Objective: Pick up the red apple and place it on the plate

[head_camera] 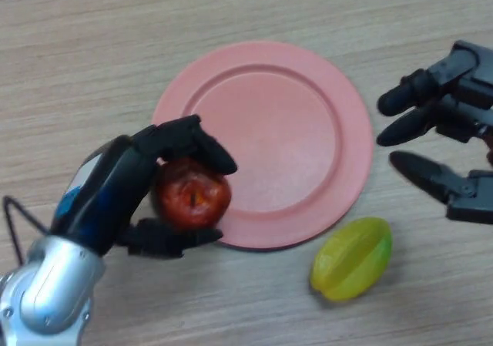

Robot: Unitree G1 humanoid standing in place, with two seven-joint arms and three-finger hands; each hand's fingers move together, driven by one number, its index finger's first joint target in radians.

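Wood-grain table fills the whole view, light brown with fine streaks running across it.

So the left hand comes in from the lower left, silver forearm leading into a black and blue palm. Its fingers are curled over the top of the red apple and the thumb is hooked under it from below, so the apple is properly clamped between them. You can see the apple's dimple and a bit of yellowish streaking facing the camera.

That apple is right at the lower left rim of the pink plate, overlapping the edge a little. Can't tell whether it's lifted or touching the surface. The plate is round and flat with a raised rim, sitting about mid-table.

Just off the plate's lower right edge there's a yellow-green star fruit lying on the table, close to the rim but not clearly touching it.

Over on the right side the right hand hangs just beside the plate's right edge, fingers straight and spread apart from the thumb, nothing in it.
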